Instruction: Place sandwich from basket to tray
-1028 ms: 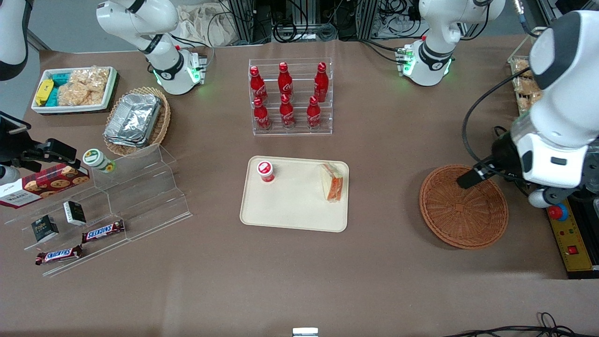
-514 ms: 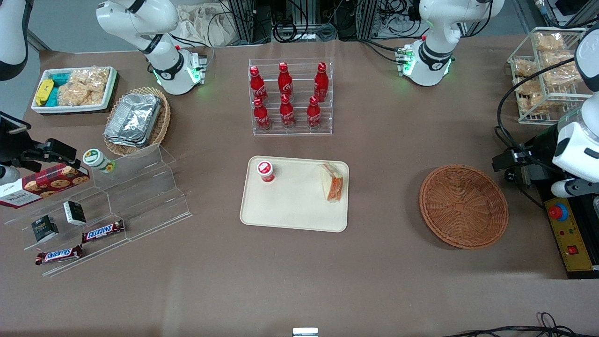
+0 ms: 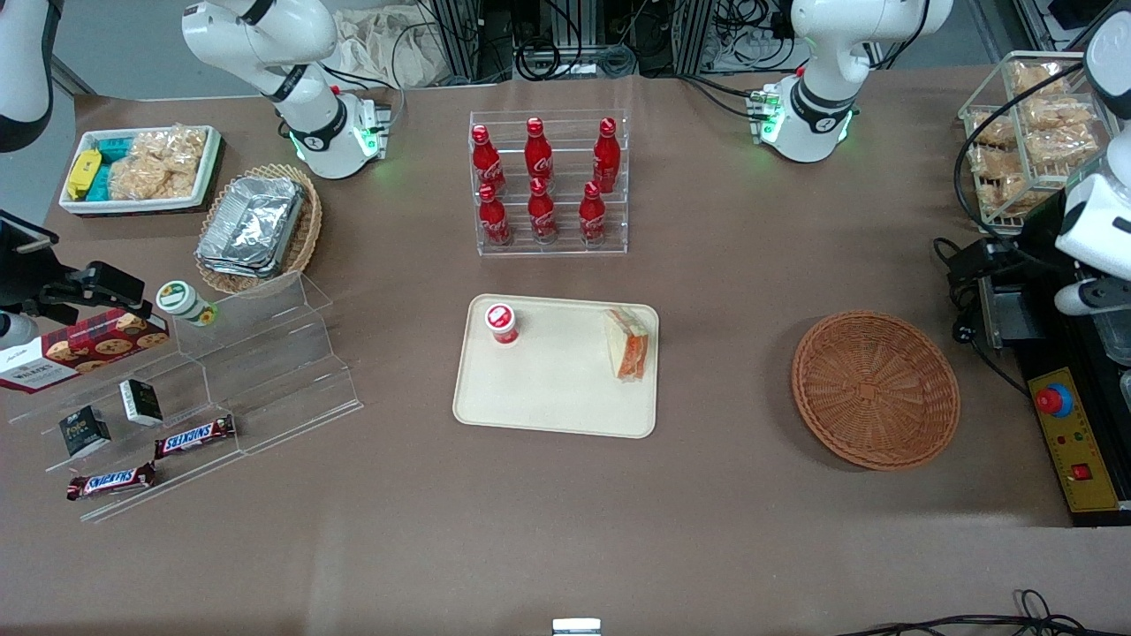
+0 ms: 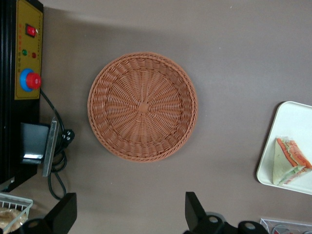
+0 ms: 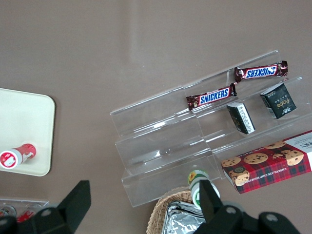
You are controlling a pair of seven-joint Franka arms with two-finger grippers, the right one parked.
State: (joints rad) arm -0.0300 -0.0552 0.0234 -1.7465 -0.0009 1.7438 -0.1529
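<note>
Front view is showing one triangular sandwich (image 3: pixel 626 344) of pale bread with orange-red filling, lying on one flat, rounded-corner cream tray (image 3: pixel 557 415) near the middle of the brown tabletop (image 3: pixel 565 495). One small red-capped bottle (image 3: pixel 501 323) is sharing the tray, standing well apart from the sandwich. One round woven wicker basket (image 3: pixel 875 389), reddish-brown and shallow, is sitting toward the working arm's end of the tabletop with nothing in it. Six glossy red bottles (image 3: pixel 541 181) are standing in a clear acrylic rack (image 3: pixel 548 247), three to a row, farther from the camera than the tray. Two chocolate bars (image 3: pixel 194 435) are lying on a clear stepped stand (image 3: pixel 265 389) toward the parked arm's end.

From the left wrist view, the tool (image 4: pixel 130 214) is hanging high above the tabletop just beside the basket (image 4: pixel 143 106), its two dark fingers (image 4: pixel 64 213) spread wide and gripping nothing. That view is also catching the sandwich (image 4: pixel 289 161) resting on the tray's (image 4: pixel 292 119) corner, its layered cut edge facing up.
</note>
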